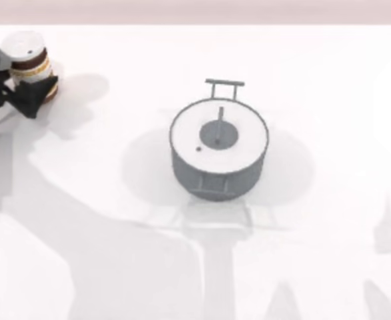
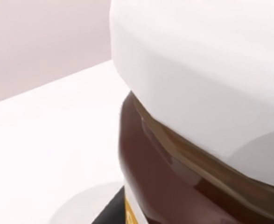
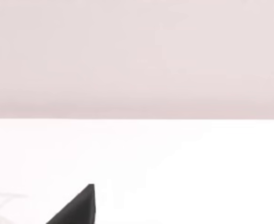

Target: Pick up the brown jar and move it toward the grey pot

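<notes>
Top view: brown jar [image 1: 28, 61] stands at the far left of the table [image 1: 328, 100], close to the back edge. My left gripper [image 1: 30, 93] is at its near side, dark fingers pressed against the lower label band. Whether the jar is lifted or resting, I cannot tell from above; its shadow falls to the right of it.

Left wrist view: filled by the jar [image 2: 183, 177] at very close range, white lid [image 2: 207, 70] above, dark brown contents below, a sliver of orange label at the edge. A dark finger [image 2: 109, 213] shows right beside the jar wall. I read the fingers as clamped on the jar, though only one finger edge shows here.

Grey pot [image 1: 219, 148] sits near the table's middle, well apart from the jar, to its right and a little nearer the front. Lid on, knob disc centred, one wire handle on the far side, one on the near side.

Right arm: not seen from above. Right wrist view gives only bare table, back wall and a dark tip [image 3: 78, 207]; its fingers' state I cannot tell. Parked, by my judgement.

Step in hand: grasp made, carry not begun.

Next move calls for: a clean lift, then a rightward carry toward the pot, stopping short of its far handle and side wall. Jar must stay upright; the grip is low on the body, so tipping is the risk.
</notes>
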You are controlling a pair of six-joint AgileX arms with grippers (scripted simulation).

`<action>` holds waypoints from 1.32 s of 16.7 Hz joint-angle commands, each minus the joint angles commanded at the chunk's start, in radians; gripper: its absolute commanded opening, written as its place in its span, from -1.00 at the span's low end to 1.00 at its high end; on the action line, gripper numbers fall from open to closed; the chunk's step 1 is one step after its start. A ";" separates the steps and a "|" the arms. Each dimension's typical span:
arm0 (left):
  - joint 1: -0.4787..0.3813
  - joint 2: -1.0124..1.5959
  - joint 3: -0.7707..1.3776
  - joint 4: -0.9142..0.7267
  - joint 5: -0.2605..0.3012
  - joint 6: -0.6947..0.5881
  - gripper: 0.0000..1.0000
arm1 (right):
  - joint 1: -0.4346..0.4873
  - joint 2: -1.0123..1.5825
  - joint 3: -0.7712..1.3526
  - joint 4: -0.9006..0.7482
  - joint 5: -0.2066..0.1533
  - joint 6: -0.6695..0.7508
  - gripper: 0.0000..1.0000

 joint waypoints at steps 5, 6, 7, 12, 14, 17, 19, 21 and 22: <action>0.003 -0.002 0.000 0.000 0.000 0.002 -1.00 | 0.000 0.000 0.000 0.000 0.000 0.000 1.00; 0.004 -0.004 -0.002 -0.001 0.000 0.002 -1.00 | 0.000 0.000 0.000 0.000 0.000 0.000 1.00; 0.007 -0.017 -0.013 -0.003 0.001 0.003 -1.00 | 0.000 0.000 0.000 0.000 0.000 0.000 1.00; 0.037 -0.210 -0.174 -0.048 0.017 0.021 -1.00 | 0.000 0.000 0.000 0.000 0.000 0.000 1.00; 0.054 -0.316 -0.263 -0.073 0.028 0.031 -1.00 | 0.000 0.000 0.000 0.000 0.000 0.000 1.00; 0.078 -0.461 -0.384 -0.106 0.044 0.045 -1.00 | 0.000 0.000 0.000 0.000 0.000 0.000 1.00; 0.089 -0.523 -0.440 -0.121 0.053 0.051 -1.00 | 0.000 0.000 0.000 0.000 0.000 0.000 1.00; 0.093 -0.543 -0.459 -0.127 0.056 0.054 -1.00 | 0.000 0.000 0.000 0.000 0.000 0.000 1.00; 0.093 -0.543 -0.459 -0.127 0.056 0.054 -1.00 | 0.000 0.000 0.000 0.000 0.000 0.000 1.00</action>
